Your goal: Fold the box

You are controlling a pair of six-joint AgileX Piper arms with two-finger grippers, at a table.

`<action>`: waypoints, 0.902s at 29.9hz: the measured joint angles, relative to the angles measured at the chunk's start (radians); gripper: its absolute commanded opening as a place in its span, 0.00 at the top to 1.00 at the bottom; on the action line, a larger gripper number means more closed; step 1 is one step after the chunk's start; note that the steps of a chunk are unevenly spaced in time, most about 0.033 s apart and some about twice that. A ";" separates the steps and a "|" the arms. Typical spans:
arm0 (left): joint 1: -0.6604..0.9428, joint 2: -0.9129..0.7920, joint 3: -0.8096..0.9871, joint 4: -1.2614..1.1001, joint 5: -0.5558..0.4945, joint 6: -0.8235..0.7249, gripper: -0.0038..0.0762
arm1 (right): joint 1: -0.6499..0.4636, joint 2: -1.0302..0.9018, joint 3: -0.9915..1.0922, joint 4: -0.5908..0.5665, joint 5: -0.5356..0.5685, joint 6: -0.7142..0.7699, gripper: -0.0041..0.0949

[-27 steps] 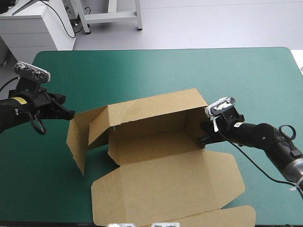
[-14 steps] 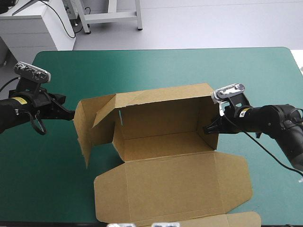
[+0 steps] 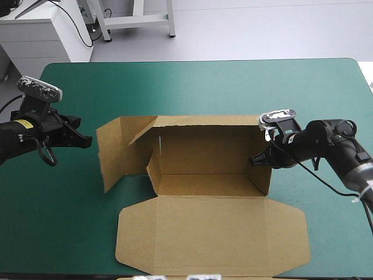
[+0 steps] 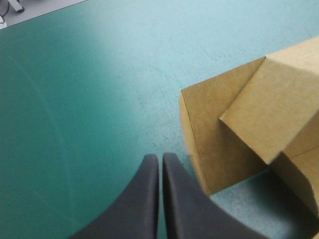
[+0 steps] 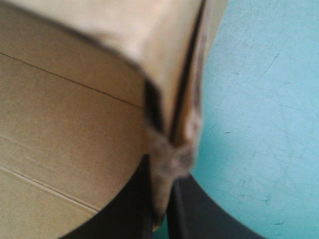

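The brown box stands mid-table as an open tray with back and right walls raised, its lid flat toward the near edge. Its left end flap stands loose and swung outward. My right gripper is shut on the box's right wall; in the right wrist view that wall's edge runs between the black fingers. My left gripper hovers just left of the left flap, shut on nothing; in its own view the fingers meet beside the flap's corner.
The teal-green cover lies bare beyond the box toward the far edge and at both sides. The lid's near edge reaches the table's front edge.
The right gripper has dragged the box's right wall rightward and squared the box to the table. The left flap swung away from the left gripper, which stayed still.
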 measured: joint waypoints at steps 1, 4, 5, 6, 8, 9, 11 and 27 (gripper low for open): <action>0.000 0.000 0.000 0.000 0.000 0.000 0.94 | 0.000 0.012 -0.009 0.000 0.003 0.002 0.97; 0.000 0.001 0.000 0.000 0.000 0.000 0.94 | 0.000 0.056 -0.051 -0.004 0.007 0.011 0.98; 0.000 0.001 0.000 0.000 0.000 0.000 0.94 | 0.000 0.071 -0.064 -0.006 -0.001 0.012 0.98; 0.000 0.001 0.000 0.000 0.000 0.000 0.94 | 0.000 0.097 -0.086 -0.008 -0.012 0.014 0.97; 0.000 0.001 0.000 0.000 -0.001 0.000 0.94 | 0.000 0.139 -0.118 -0.011 -0.031 0.019 0.97; 0.000 0.001 0.000 0.000 -0.002 0.000 0.94 | -0.001 0.164 -0.143 -0.013 -0.042 0.019 0.97; 0.000 0.001 0.000 0.000 -0.003 0.000 0.94 | -0.001 0.213 -0.179 -0.015 -0.055 0.019 0.97; 0.000 0.002 0.000 0.000 -0.004 -0.001 0.94 | 0.000 0.426 -0.321 -0.020 -0.084 0.063 0.97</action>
